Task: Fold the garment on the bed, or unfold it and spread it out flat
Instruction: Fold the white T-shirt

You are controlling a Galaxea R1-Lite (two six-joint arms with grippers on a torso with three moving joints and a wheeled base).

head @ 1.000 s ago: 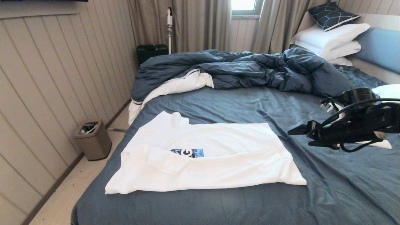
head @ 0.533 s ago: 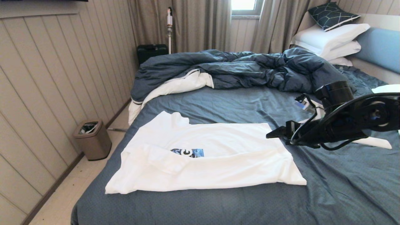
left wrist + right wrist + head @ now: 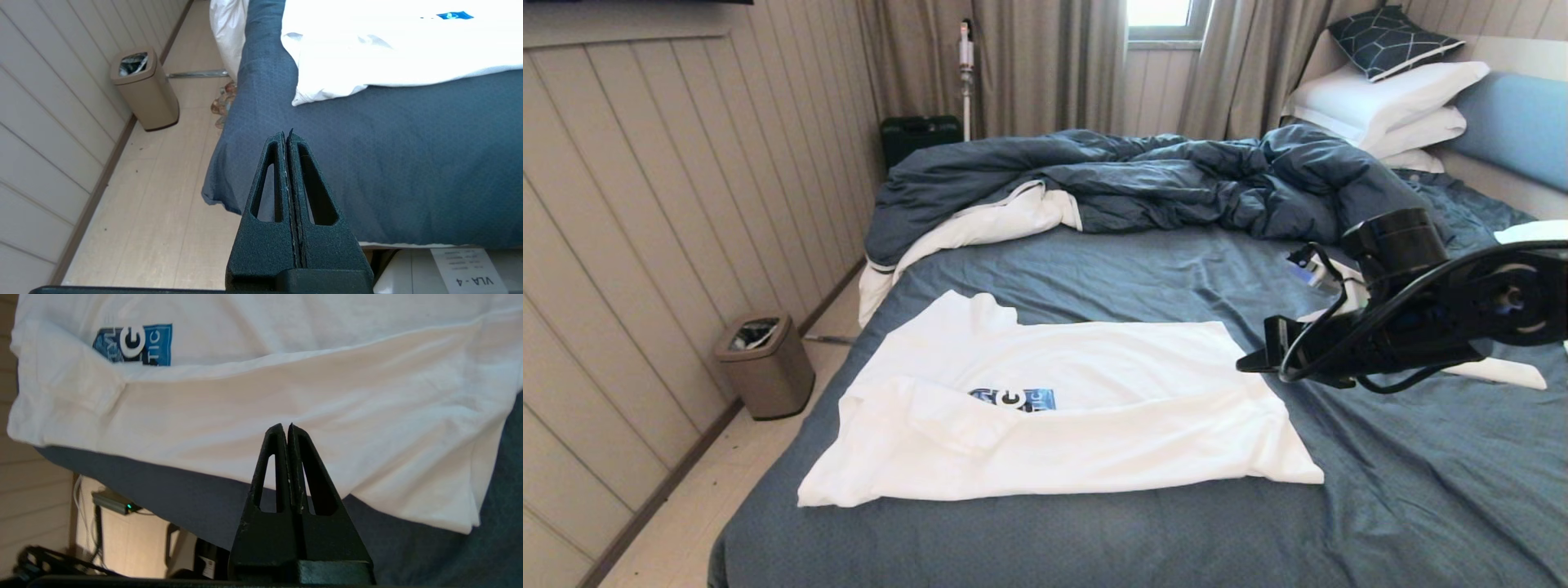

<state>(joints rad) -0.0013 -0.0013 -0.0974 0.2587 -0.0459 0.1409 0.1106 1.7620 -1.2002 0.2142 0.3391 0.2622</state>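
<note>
White T-shirt (image 3: 1062,416) lies crosswise on the bed (image 3: 1380,490), collar toward the wall (image 3: 645,245)

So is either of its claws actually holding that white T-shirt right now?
No. The right gripper hangs shut and empty above the white T-shirt; the left gripper, also shut and empty, is off the bed's corner.

Garment and bed
White T-shirt (image 3: 1054,416), near long edge folded over its blue print, lies on blue-grey bed (image 3: 1380,506).

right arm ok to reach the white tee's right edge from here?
Probably yes. The right gripper hangs shut over the white T-shirt, near its right edge, with nothing between. Its jaws must open first.
</note>
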